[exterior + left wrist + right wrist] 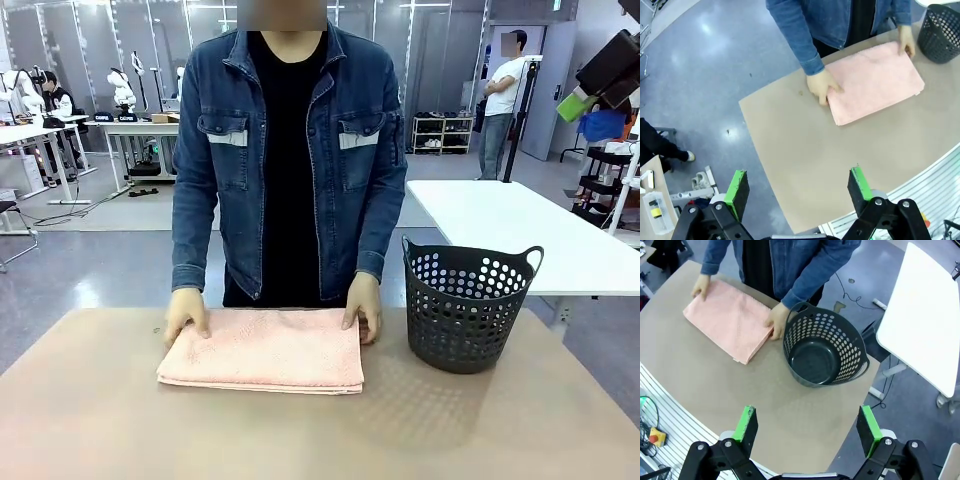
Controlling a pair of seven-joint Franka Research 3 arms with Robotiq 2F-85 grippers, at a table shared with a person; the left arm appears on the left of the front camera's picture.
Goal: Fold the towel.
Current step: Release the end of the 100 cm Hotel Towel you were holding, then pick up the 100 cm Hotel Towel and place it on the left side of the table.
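L gripper (797,185), seen from its wrist cam: jaws spread wide, green pads well apart, nothing between them, high above the tan table (805,150). R gripper (807,422): same, jaws spread, empty, high over the table's near edge. Beyond both, the towel (265,350), salmon-pink, lies flat as a folded rectangle on the table's far side, in front of a person in a denim jacket. One hand (187,312) rests on its far corner at robot's L, the other hand (363,305) on the far corner at robot's R. Dark perforated basket (465,310) stands upright just beside the towel, robot's R, w/ nothing inside.
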